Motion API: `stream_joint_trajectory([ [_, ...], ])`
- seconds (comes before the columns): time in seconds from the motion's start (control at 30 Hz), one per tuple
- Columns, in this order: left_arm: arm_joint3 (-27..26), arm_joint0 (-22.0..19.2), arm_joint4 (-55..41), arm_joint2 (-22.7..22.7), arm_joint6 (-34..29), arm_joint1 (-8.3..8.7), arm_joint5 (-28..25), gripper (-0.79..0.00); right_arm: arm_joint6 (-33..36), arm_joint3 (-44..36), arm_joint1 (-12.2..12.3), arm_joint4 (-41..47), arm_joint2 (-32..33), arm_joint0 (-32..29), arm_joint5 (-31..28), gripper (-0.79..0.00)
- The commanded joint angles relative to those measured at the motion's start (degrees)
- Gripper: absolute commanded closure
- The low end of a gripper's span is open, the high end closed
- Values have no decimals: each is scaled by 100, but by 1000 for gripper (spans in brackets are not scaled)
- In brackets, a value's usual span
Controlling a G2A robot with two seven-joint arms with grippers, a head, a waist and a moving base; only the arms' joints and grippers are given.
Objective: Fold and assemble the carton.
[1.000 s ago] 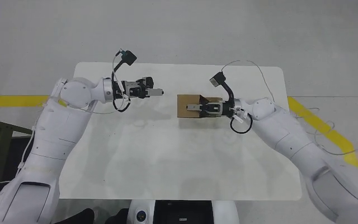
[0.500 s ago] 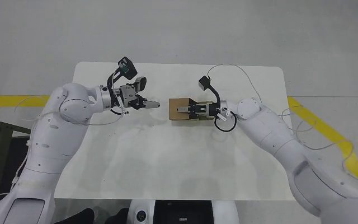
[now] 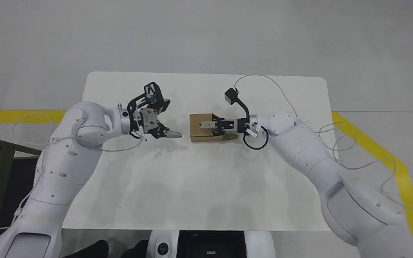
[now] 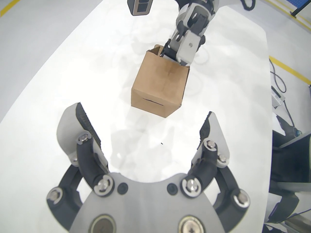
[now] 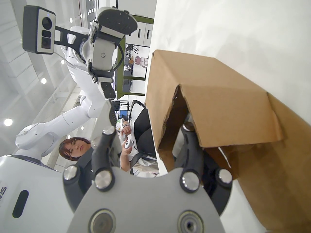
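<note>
the brown cardboard carton (image 3: pixel 204 128) lies on its side on the white counter (image 3: pixel 193 187). the right fingers (image 3: pixel 218 122) straddle a wall at the carton's open end, one inside, one outside. the left fingers (image 3: pixel 171 133), spread wide and holding nothing, hover near the carton's closed end, not touching.

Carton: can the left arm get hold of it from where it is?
Probably yes: the left gripper's fingers are open, facing the carton's near end across bare table; the right gripper is open at the far end.
</note>
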Motion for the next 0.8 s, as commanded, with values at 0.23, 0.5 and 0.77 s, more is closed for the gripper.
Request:
stream_joint_trajectory([
  [0.23,-207,139,933,235,693,-29,-49,-785,179,-38,146,-210,361,-31,-234,-785],
  [0.5,-84,75,1894,443,1676,-96,56,-785,192,-795,522,-547,806,-191,-221,-785],
  [0.77,196,-130,2400,846,2282,-218,195,-785,292,-1716,1005,-863,1445,-553,-121,-785],
])
